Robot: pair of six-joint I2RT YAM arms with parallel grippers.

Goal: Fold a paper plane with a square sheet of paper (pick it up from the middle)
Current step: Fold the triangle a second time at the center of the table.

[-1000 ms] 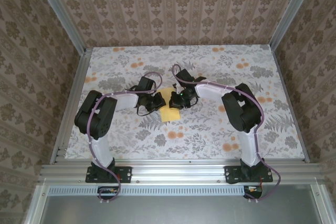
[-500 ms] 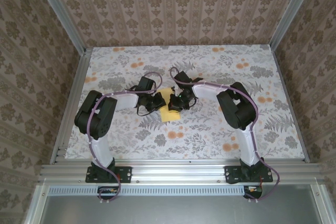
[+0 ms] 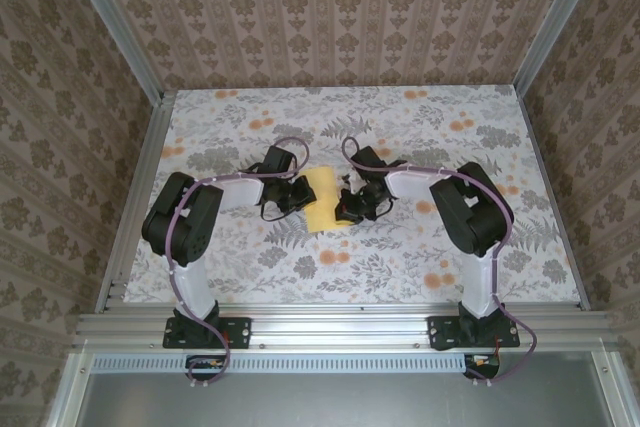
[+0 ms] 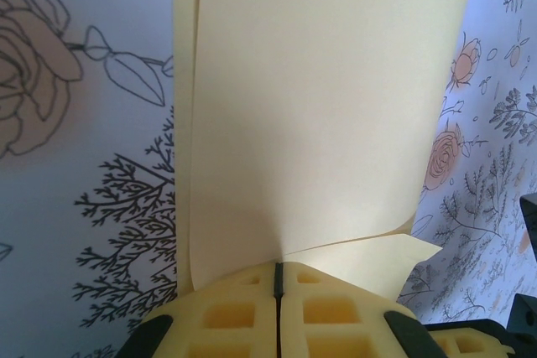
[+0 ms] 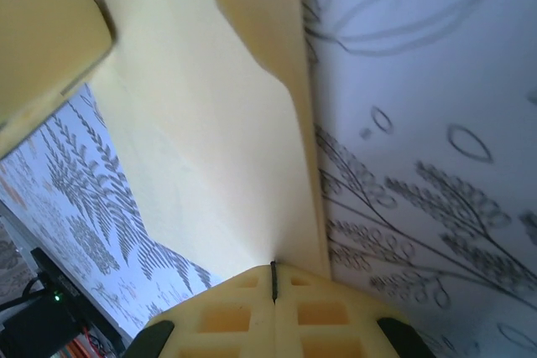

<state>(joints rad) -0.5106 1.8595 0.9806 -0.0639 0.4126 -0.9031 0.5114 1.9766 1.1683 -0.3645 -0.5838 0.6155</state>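
Observation:
The pale-yellow sheet of paper (image 3: 322, 199) lies on the flowered table between my two grippers, folded into layers. My left gripper (image 3: 303, 197) is shut on its left edge. In the left wrist view the paper (image 4: 319, 106) runs up from the closed gripper (image 4: 278, 276), with a loose flap (image 4: 377, 262) at the lower right. My right gripper (image 3: 346, 209) is shut on the right edge. In the right wrist view the creased paper (image 5: 210, 123) rises from the closed gripper (image 5: 273, 276). The paper plane is still being folded.
The flower-print tablecloth (image 3: 400, 247) covers the table, with bare room around both arms. Patterned walls stand at the back (image 3: 340, 17) and on both sides. An aluminium rail (image 3: 340, 325) runs along the near edge by the arm bases.
My right gripper has drawn to the right and a little nearer, still holding the paper. More of the yellow sheet now shows between the grippers. The left arm has stayed put.

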